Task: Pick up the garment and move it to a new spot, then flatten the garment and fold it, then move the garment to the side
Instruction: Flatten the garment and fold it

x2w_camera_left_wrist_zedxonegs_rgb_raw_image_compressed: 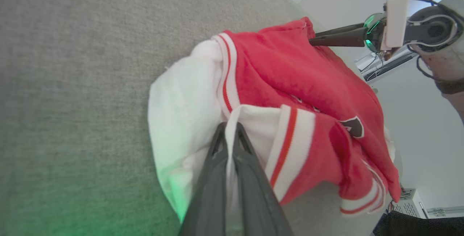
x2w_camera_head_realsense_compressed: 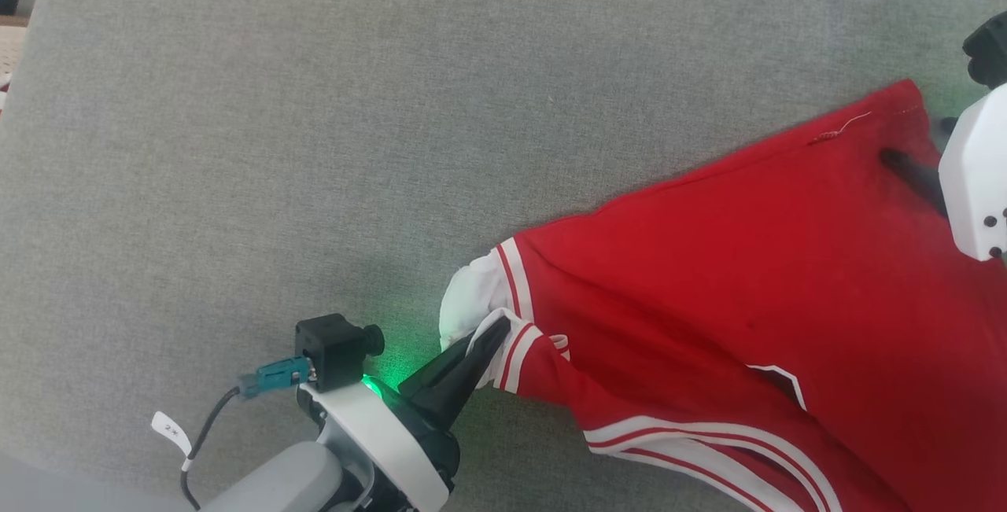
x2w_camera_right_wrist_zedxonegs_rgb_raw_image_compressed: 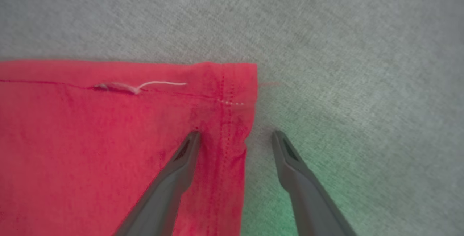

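In the head view the garment [x2w_camera_head_realsense_compressed: 755, 260] is seen on the grey surface [x2w_camera_head_realsense_compressed: 315, 103] toward four o'clock; in the left wrist view its white sleeve [x2w_camera_left_wrist_zedxonegs_rgb_raw_image_compressed: 181, 94] is pinched by the left gripper [x2w_camera_left_wrist_zedxonegs_rgb_raw_image_compressed: 229, 125]; in the right wrist view the right gripper [x2w_camera_right_wrist_zedxonegs_rgb_raw_image_compressed: 235, 134] is spread astride the hem corner [x2w_camera_right_wrist_zedxonegs_rgb_raw_image_compressed: 239, 80], perhaps touching it.

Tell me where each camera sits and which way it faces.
Head view: on the head, looking down at grey surface and garment; left gripper bottom, right arm at right edge.
Left wrist view: along its shut fingers, pinching the white sleeve.
Right wrist view: along the open right gripper, astride the hem corner.
Shared: both wrist views show the hem corner.
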Robot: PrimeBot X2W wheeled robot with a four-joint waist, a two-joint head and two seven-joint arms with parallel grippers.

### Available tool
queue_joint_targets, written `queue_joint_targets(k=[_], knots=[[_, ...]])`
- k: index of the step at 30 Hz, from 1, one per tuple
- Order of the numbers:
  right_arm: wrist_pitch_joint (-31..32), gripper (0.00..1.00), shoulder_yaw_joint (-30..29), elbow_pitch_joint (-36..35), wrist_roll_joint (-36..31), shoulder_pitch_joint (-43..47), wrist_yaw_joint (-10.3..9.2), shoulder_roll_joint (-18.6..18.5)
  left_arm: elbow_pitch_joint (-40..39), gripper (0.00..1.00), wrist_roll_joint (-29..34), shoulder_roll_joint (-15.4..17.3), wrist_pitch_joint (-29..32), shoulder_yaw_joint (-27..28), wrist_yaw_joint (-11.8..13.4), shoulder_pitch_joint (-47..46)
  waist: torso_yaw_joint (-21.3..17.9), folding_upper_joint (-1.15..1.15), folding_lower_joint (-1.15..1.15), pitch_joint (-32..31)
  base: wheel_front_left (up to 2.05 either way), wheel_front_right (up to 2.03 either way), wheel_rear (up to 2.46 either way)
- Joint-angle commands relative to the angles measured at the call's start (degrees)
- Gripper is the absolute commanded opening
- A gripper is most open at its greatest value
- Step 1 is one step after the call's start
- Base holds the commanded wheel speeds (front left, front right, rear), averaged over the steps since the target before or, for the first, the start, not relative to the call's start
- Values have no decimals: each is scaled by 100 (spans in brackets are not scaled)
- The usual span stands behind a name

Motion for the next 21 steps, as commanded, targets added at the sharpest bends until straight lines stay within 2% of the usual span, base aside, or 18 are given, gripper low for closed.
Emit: queue_joint_targets(k=[1, 2, 3, 9, 12, 18, 19, 21], knots=[[82, 44, 316, 210, 149, 193, 4, 37, 68, 0, -20, -31, 1, 2, 6, 20, -13, 0, 0, -18, 0, 0, 0], [88, 11, 385, 252, 233, 196, 5, 18, 77, 0, -33, -25, 1, 14, 6, 24, -28, 0, 0, -33, 0, 0, 0], [38, 0, 438, 282, 262, 177, 5, -5, 86, 0, -36, -6, 1, 28, 6, 21, -48, 0, 0, -57, 0, 0, 0], [-556, 0, 148, 550, 490, -68, -2, 180, -24, 0, -81, 117, 0, 252, 6, 6, -215, 0, 0, -246, 0, 0, 0], [-1082, 0, -60, 655, 431, -291, -2, 276, -83, 0, -42, 249, 0, 337, 6, -112, -342, 0, 0, -346, 0, 0, 0], [-2081, 0, -702, 1291, 257, -845, -1, 689, -226, 0, -464, 670, -2, 564, 6, -914, -633, 0, 0, -402, 0, 0, 0], [-2081, 0, -702, 1291, 257, -845, -1, 689, -226, 0, -464, 670, -2, 564, 6, -914, -633, 0, 0, -402, 0, 0, 0], [-2319, 0, -923, 1534, 134, -1136, 0, 842, -239, 0, -644, 870, -2, 611, 6, -1347, -745, 0, 0, -346, 0, 0, 0]])
